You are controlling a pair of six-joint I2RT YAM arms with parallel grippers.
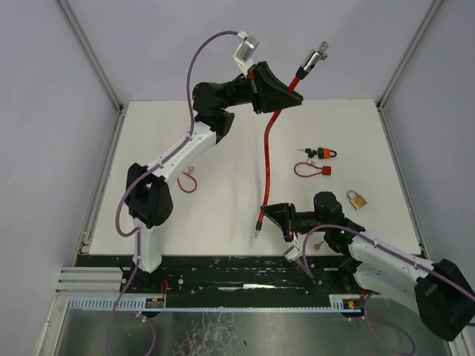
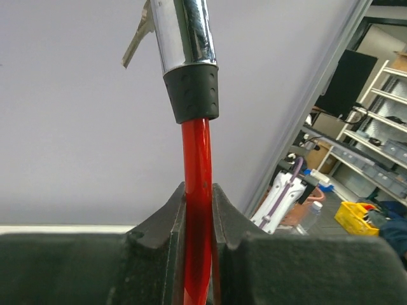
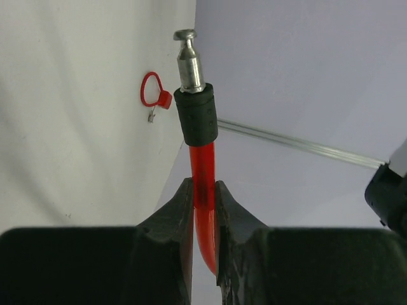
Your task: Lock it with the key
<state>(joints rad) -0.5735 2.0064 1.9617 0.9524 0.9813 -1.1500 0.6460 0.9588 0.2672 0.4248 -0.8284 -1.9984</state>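
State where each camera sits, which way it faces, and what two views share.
Top external: above and behind, looking down on the table; both arms show.
Left wrist: on left gripper, facing along the red cable to its lock barrel.
Right wrist: on right gripper, facing the cable's pin end.
Both wrist views share their fingers pinching the cable.

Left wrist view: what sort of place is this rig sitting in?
Probably a robotics lab or workshop: a white table boxed in by plain panels, and beyond them the left wrist view shows storage shelving and a yellow crate.
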